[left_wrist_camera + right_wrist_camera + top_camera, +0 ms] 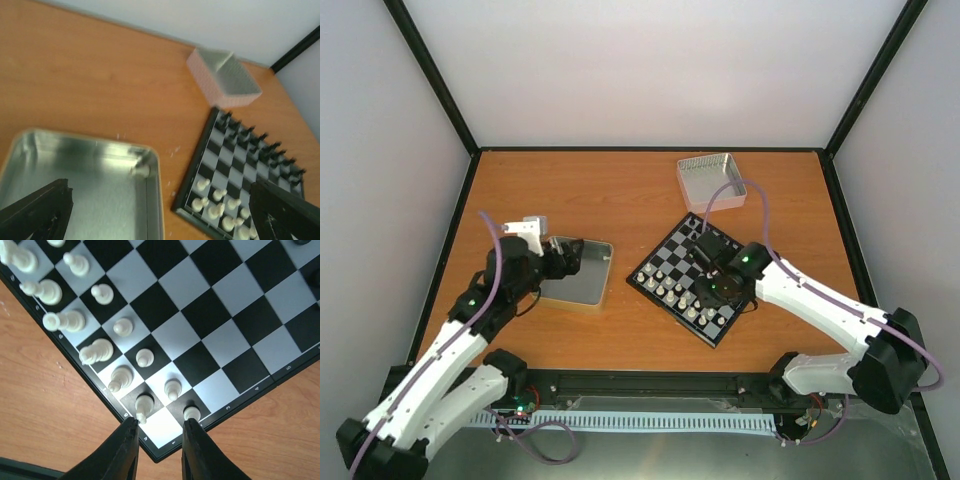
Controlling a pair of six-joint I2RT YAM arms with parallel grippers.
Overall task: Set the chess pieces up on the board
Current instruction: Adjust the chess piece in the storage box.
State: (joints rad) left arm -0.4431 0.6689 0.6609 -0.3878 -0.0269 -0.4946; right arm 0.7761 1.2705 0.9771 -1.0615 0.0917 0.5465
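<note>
The right gripper (pixel 159 436) hangs over the board's (pixel 235 315) near corner, jaws slightly spread, holding nothing. The white pieces (pixel 102 351) along that edge look light and slippery; pinch them low. The left gripper (pixel 165 210) gapes wide over the tray (pixel 75 145).

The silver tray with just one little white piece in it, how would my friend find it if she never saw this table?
Start at the chessboard in the middle of the wooden table, then look left to the flat silver tray under the left gripper. One white chess piece lies in it. The other tray, behind the board, is deeper and sits alone.
</note>
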